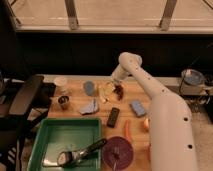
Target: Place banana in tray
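My claw (113, 85) hangs over the far middle of the table (75, 92), right beside the banana (106, 91). The tray (40, 135) lies at the near left, well apart from the banana. A plate (118, 150) sits just right of the tray, and a carrot (127, 130) lies just behind the plate.

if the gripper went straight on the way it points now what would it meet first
Most likely the small pale cream-yellow toy banana, lying just below the gripper at the wooden table's far side; depth is unclear.
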`<state>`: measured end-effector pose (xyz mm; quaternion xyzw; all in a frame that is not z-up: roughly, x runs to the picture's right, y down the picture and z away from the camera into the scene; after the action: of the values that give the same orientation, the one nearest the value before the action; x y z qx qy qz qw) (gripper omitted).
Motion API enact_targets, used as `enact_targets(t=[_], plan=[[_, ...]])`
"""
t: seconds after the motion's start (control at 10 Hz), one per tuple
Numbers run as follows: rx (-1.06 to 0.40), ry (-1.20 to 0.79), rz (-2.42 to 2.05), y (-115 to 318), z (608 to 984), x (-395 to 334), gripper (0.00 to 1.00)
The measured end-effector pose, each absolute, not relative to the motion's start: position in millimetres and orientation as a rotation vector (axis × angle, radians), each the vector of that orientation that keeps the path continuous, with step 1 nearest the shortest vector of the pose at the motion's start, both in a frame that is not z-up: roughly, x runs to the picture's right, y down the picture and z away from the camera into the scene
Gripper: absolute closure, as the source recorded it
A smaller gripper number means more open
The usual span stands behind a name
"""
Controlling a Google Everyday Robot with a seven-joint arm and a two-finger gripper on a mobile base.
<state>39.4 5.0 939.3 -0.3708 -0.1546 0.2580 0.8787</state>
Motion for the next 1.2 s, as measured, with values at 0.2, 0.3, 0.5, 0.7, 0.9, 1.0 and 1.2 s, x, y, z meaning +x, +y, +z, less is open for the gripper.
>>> enact_targets(t=[0.2,0.3,0.5,0.7,0.9,1.0,1.2], plan=[[-0.794,-0.331,0.534,3,948,34,0.35],[-0.800,-0.332,0.533,2,949,30,0.35],[-0.793,-0.323,0.506,8,940,16,0.35],[-0.775,-0.315,0.455,14,913,0,0.35],[-0.766,-0.287,0.411,30,897,-14,0.35],[-0.763,-0.271,0.402,36,900,-17,0.35],[-0.747,-0.230,0.388,50,918,-23,0.35]])
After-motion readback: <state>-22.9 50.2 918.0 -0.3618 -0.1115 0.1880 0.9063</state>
